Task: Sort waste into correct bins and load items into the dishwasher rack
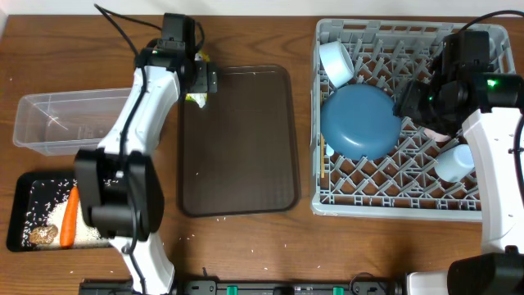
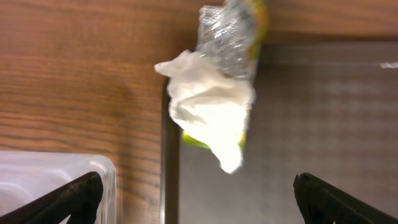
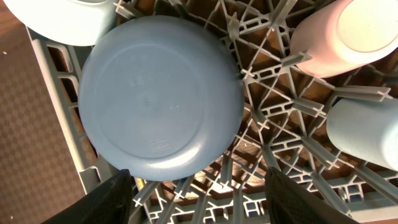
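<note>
- Tray (image 1: 18, 187), black, shallow and rectangular, sits at the near-left of the table. In it lie one orange carrot (image 1: 70, 215), one knobbly brown lump (image 1: 43, 235) and many loose white rice grains (image 1: 41, 206). The left arm covers its right end.
- One clear plastic tub (image 1: 65, 123) with rounded corners stands just behind it.
- The left gripper (image 2: 198, 182) hangs over the far-left corner of the brown tray (image 1: 241, 147), its two dark fingers spread wide and gripping nothing.
- Below them one soft, crumpled white napkin (image 2: 205, 106) lies across that tray's rim. It covers part of one shiny, crinkled wrapper (image 2: 230, 31) with yellow-green edges, whose top is cut off in the wrist view.
- The brown tray is large, dull and finely textured.
- The grey plastic lattice rack (image 1: 393, 201) holds one white bowl (image 1: 336, 61), one smooth round blue plate (image 1: 359, 121) showing its underside, one pink cup (image 3: 345, 34) and one light blue cup (image 1: 453, 162).
- The right gripper (image 3: 205, 193) hangs over the plate's edge with its fingers apart, clamped on nothing. From overhead its arm hides most of the pink cup.
</note>
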Motion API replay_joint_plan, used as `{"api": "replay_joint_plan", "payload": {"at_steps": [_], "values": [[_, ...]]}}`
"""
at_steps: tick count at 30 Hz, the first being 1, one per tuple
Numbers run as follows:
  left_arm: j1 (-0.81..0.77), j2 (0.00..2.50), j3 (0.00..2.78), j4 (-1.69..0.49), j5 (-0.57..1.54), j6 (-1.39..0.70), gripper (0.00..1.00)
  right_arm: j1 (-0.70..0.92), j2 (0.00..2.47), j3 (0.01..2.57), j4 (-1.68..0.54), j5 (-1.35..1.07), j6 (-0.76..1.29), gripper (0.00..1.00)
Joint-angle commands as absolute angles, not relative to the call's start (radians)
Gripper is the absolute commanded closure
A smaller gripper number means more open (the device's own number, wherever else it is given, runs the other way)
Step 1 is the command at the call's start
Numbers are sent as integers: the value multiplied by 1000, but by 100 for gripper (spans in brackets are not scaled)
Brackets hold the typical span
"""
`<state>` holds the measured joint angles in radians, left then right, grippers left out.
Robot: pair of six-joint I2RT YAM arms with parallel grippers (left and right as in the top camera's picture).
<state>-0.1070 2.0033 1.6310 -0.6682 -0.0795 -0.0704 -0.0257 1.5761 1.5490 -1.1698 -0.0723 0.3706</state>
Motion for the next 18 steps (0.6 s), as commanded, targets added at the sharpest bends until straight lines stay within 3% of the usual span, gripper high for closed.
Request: {"api": "replay_joint_plan", "payload": {"at_steps": [1,4,12,18], "values": [[-105,2060,1627,-633,-121,-60,1,-19,1558,1552,-1170,-81,358,36],[-105,2112,1627,-596,-120,-60,1,-19,1558,1553,-1171,-80,358,36],[-105,2199,1627,-542,-105,-60,15,-19,1558,1553,-1171,-80,358,36],[-110,2183,1628,-550,-105,-60,66,-19,1558,1552,-1171,-80,358,36]]}}
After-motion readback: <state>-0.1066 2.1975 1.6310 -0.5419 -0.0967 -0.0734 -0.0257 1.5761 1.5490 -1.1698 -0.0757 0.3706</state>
